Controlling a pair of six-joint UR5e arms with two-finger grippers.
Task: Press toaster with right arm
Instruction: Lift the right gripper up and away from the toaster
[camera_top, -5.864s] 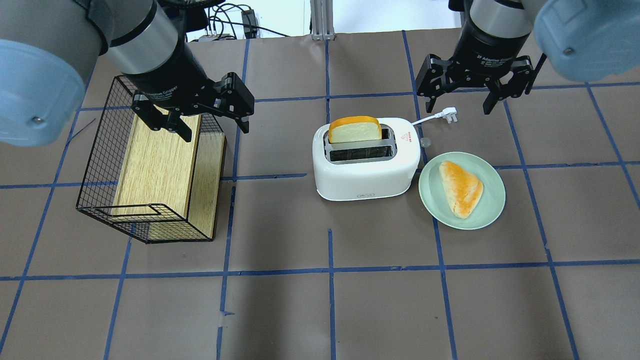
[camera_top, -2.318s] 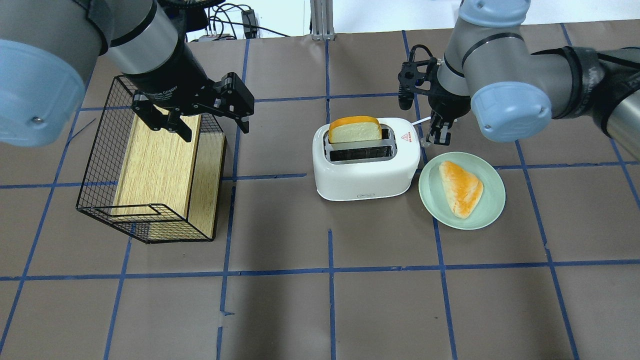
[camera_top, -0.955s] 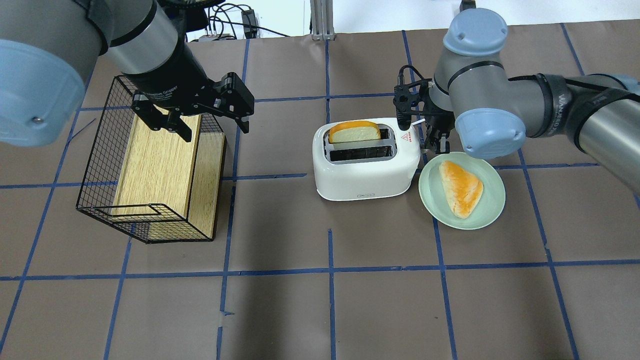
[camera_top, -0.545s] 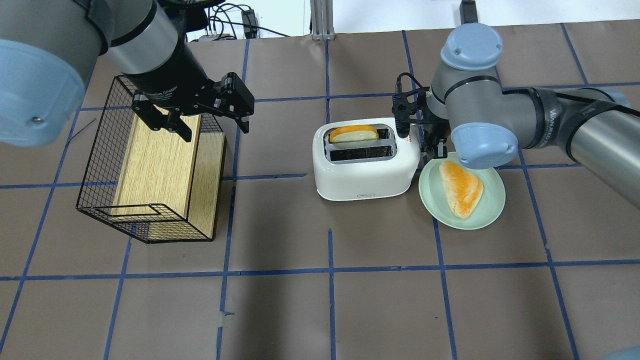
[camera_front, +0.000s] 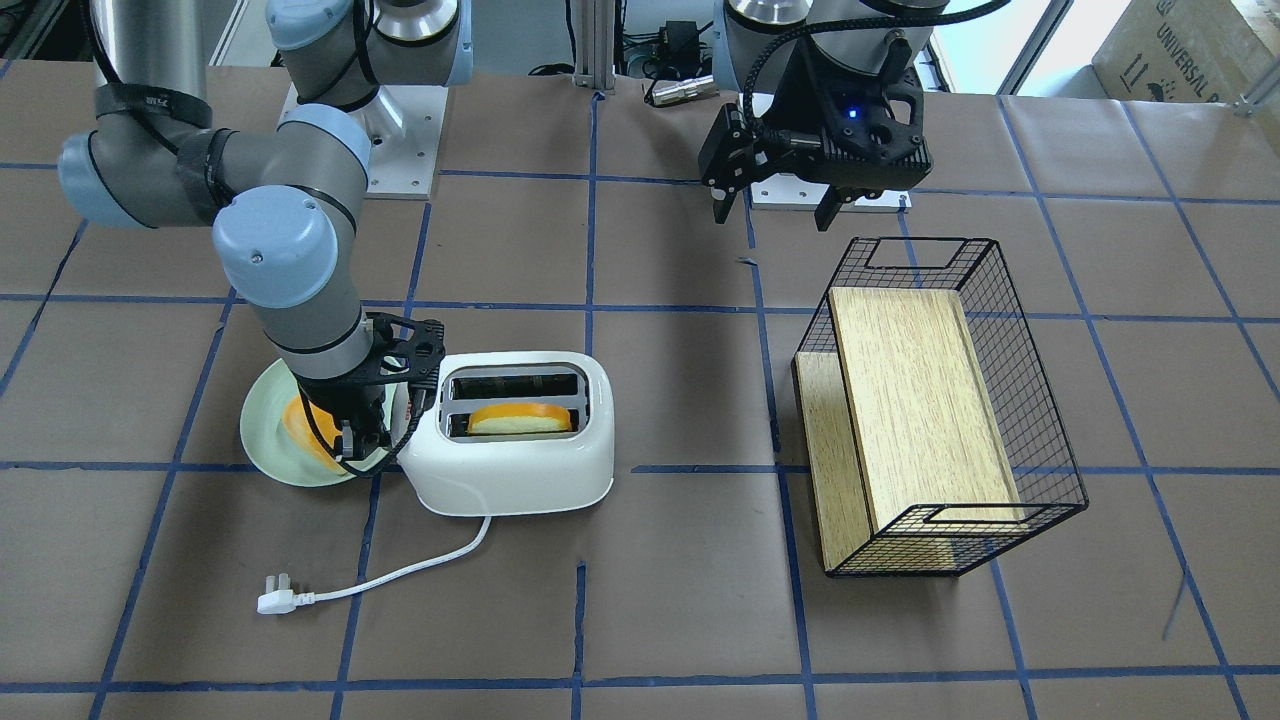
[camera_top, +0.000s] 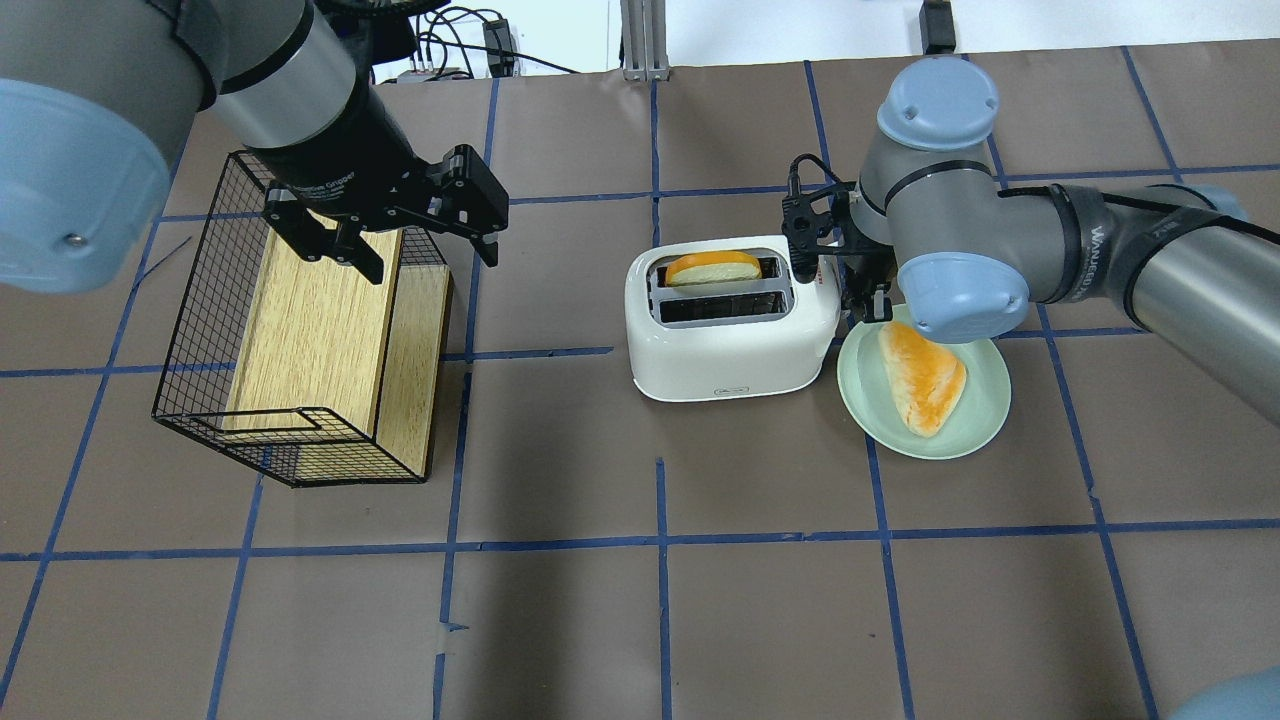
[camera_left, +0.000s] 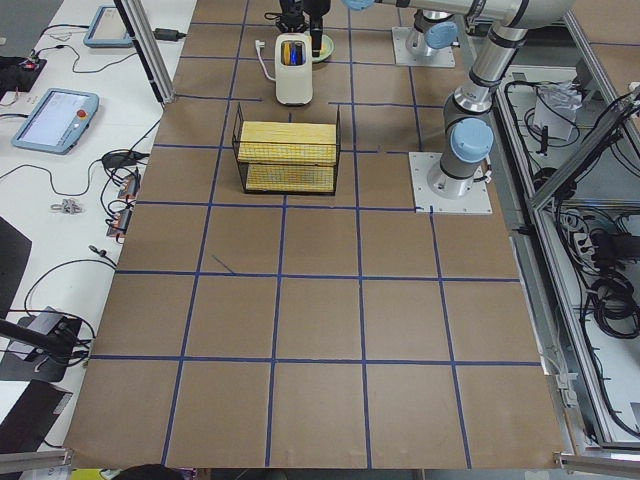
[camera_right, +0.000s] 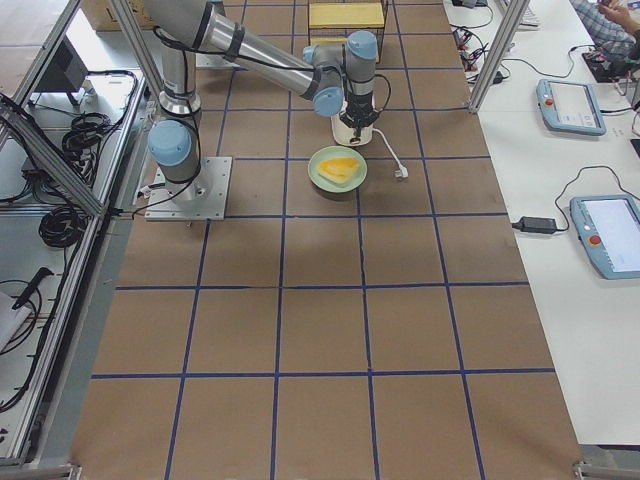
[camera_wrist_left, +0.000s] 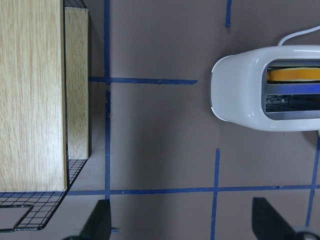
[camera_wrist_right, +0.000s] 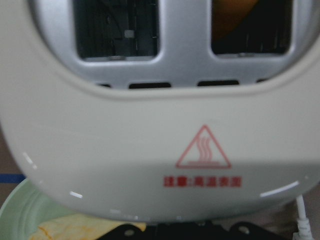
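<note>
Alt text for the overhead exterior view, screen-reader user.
The right end effector is down at the end of a white toaster, next to a green plate holding a pastry; a bread slice sits low in one slot. The left end effector hangs open near a wire basket with wooden boards.

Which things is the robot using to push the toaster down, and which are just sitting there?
In the job:
toaster
bread slice in its slot
right gripper at the toaster's end

Just sitting there:
green plate with a pastry
wire basket holding a wooden board
left gripper, open
</note>
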